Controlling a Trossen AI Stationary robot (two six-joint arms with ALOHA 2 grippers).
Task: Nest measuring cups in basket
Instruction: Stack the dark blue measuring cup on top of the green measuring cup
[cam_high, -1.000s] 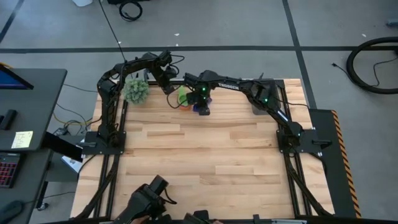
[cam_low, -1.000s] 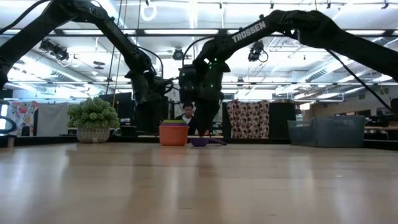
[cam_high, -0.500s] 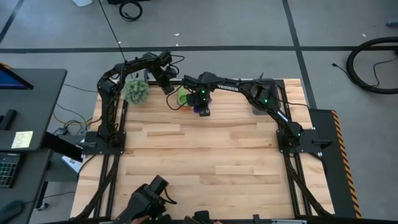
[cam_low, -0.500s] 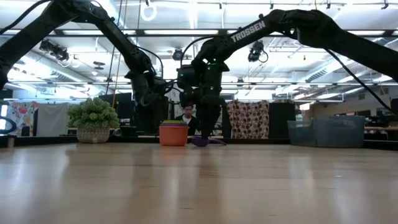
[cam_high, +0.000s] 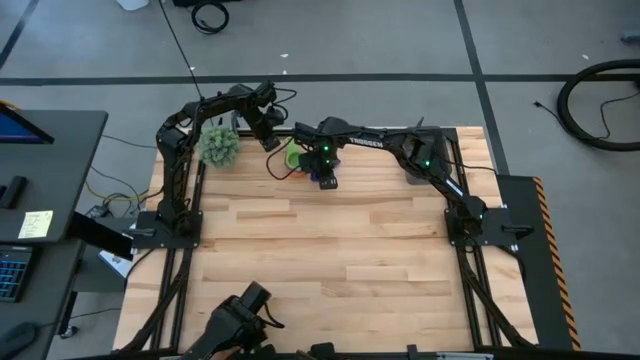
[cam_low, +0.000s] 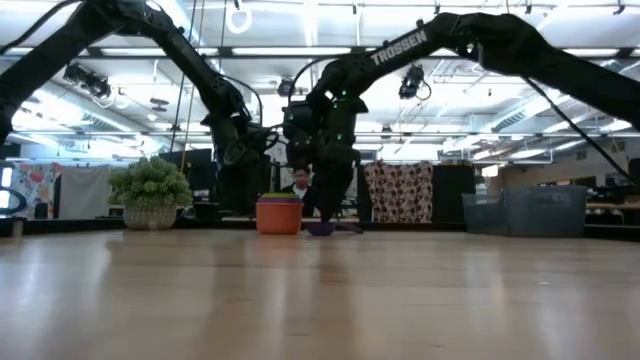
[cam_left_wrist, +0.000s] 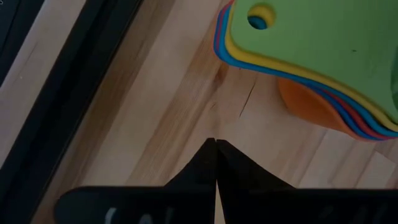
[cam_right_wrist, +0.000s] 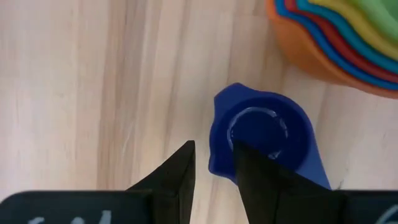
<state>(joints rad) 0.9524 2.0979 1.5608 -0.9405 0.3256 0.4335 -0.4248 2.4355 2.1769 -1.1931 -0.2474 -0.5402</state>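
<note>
**Nested stack and loose dark blue cup at the far counter edge**

High view: pale planked wood counter (cam_high: 330, 260), mostly bare toward the near side. Both arms reach to the far edge. The nested stack of cups (cam_high: 293, 153) sits there, green on top; the fuzzy plant ball (cam_high: 219, 146) is near, to its left. The right hand (cam_high: 326, 178) hangs just right of the stack.

Low view: orange outer cup (cam_low: 279, 215), smooth plastic, stands upright; the dark blue cup (cam_low: 322, 228) lies low just beside it, under the right hand.

Left wrist view: left hand (cam_left_wrist: 215, 149) pinched together, holding nothing, near the stack's flat layered handles.

Right wrist view: right hand part open, one finger (cam_right_wrist: 180, 165) outside the dark blue cup's rim, the other over its bowl. Cup rests on wood beside the stack.
</note>
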